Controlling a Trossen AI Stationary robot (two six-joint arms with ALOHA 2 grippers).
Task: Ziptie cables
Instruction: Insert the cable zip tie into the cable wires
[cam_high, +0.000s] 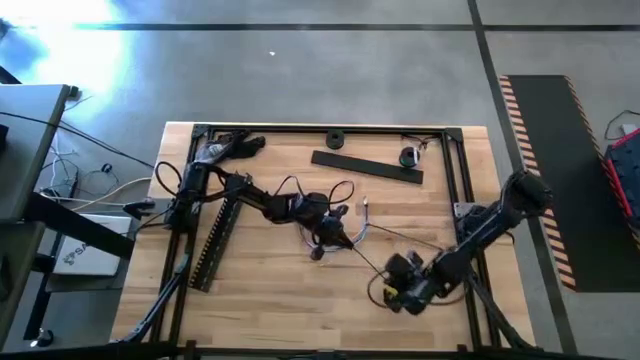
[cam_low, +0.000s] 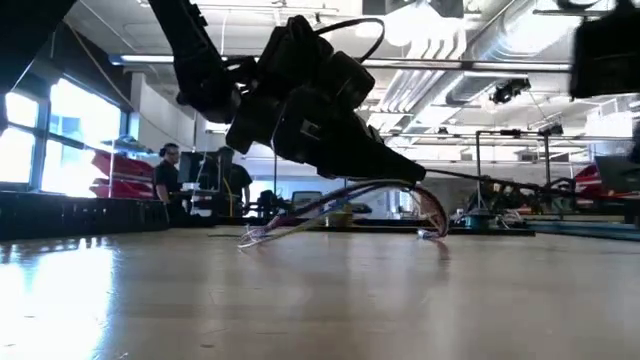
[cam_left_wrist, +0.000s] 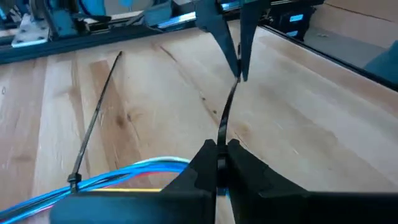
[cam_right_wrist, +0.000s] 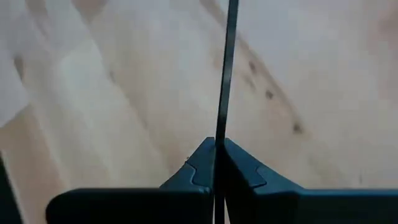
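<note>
The cables (cam_left_wrist: 143, 169) form one bundle of thin strands at the middle of the table. In the low view the cables (cam_low: 340, 205) arch up, and both their ends rest on the wood. A black zip tie (cam_left_wrist: 74, 180) circles the bundle, its long tail (cam_left_wrist: 99, 112) lying on the table. A second zip tie strap (cam_left_wrist: 225, 115) runs from my left gripper (cam_left_wrist: 219, 165) to my right gripper (cam_left_wrist: 239, 65); both are shut on it. From above, my left gripper (cam_high: 338, 232) is at the centre and my right gripper (cam_high: 392, 268) is toward the near right. My left gripper pinches the black strap (cam_left_wrist: 221, 146) between its two fingers, right beside the cable bundle. Its own fingers hide where strap and bundle meet. The strap leaves the fingers lengthwise, clear of the table. My right gripper pinches the same strap (cam_right_wrist: 219, 134) between its fingertips, farther along toward its free end. The strap comes out straight ahead of the fingers, above the wood.
One long black slotted strip (cam_high: 215, 240) lies at the left and another (cam_high: 365, 167) at the far side. A small round black part (cam_high: 335, 138) sits by the far rail. A black frame (cam_high: 460, 170) borders the table. People (cam_low: 170, 180) stand in the room behind.
</note>
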